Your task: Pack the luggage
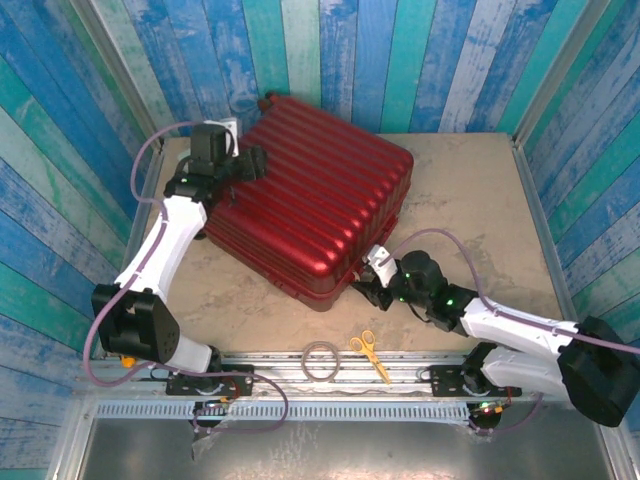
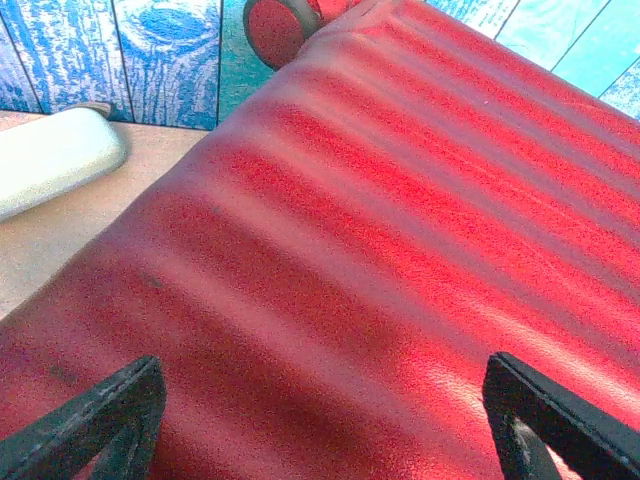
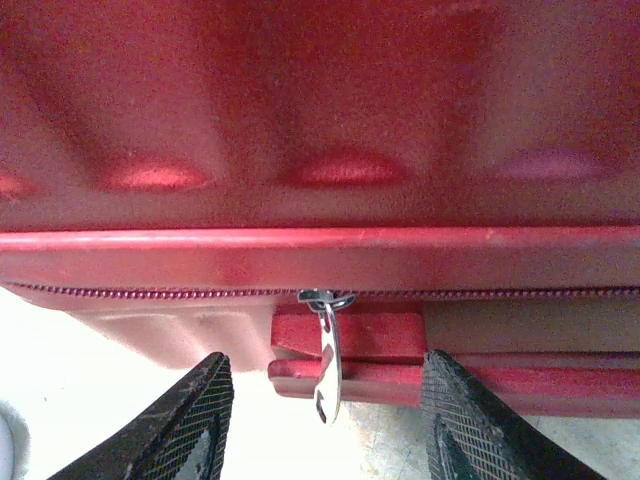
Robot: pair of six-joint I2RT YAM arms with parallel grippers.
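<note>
Luggage: the luggage (image 1: 310, 205) is lying flat and shut on the worktop (image 1: 480, 190), ribbed red shell facing up. It is sitting in the upper middle of the overhead frame, turned at an angle, with one corner pointing toward the lower middle.

Left pincer: the left pincer (image 1: 250, 163) is hanging over the upper-left edge of the shell. In its own wrist view the fingers (image 2: 100, 415) are showing in the two bottom corners, spread wide, with only red ribs between them and nothing pinched.

Right pincer: the right pincer (image 3: 325, 400) is facing the case's lower-right side, just right of that near corner. Its jaws are standing apart on either side of the zip pull, neither one touching it.

Zip pull: the zip pull (image 3: 328, 365) is dangling from the zip line, which is running across the middle of the right wrist frame. It is a small silver tab, hanging straight down.

Wheel: a wheel (image 2: 278, 28) is showing at the top of the left wrist frame, against the blue planks.

Pale object: a pale rounded object (image 2: 55, 155) is lying on the worktop at the left edge of that frame, apart from the case.

Near edge: yellow-handled scissors (image 1: 370, 355) are lying at the lower middle of the overhead frame, with a greyish ring (image 1: 322, 360) just to their left.
</note>
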